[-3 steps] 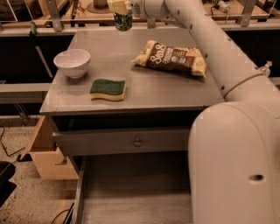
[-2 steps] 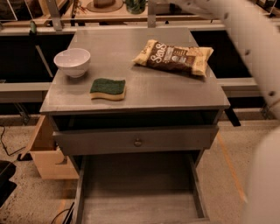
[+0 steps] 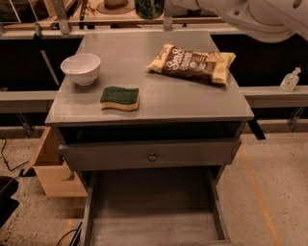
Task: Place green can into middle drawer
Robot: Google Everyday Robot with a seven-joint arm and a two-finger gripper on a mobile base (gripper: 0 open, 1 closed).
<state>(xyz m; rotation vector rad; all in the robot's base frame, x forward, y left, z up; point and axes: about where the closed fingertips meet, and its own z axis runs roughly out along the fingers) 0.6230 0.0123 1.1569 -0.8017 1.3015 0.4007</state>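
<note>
The green can (image 3: 148, 7) shows only its dark green lower part at the top edge, above the far edge of the cabinet top. My gripper (image 3: 157, 11) is out of view above it, shut on the can. My white arm (image 3: 250, 14) crosses the top right corner. The middle drawer (image 3: 154, 211) is pulled open at the bottom, showing its flat grey floor and low side walls with nothing in it. The can hangs far behind and above the drawer.
On the grey cabinet top (image 3: 159, 96) sit a white bowl (image 3: 81, 68), a green-and-yellow sponge (image 3: 120, 97) and a brown chip bag (image 3: 192, 63). The top drawer front with a round knob (image 3: 152, 156) stands slightly out. A wooden box (image 3: 50, 168) stands left; a clear bottle (image 3: 290, 80) stands right.
The can has risen toward the top edge and shifted right, and the gripper has risen out of view. My arm has swung up and out of the right foreground, uncovering the open drawer.
</note>
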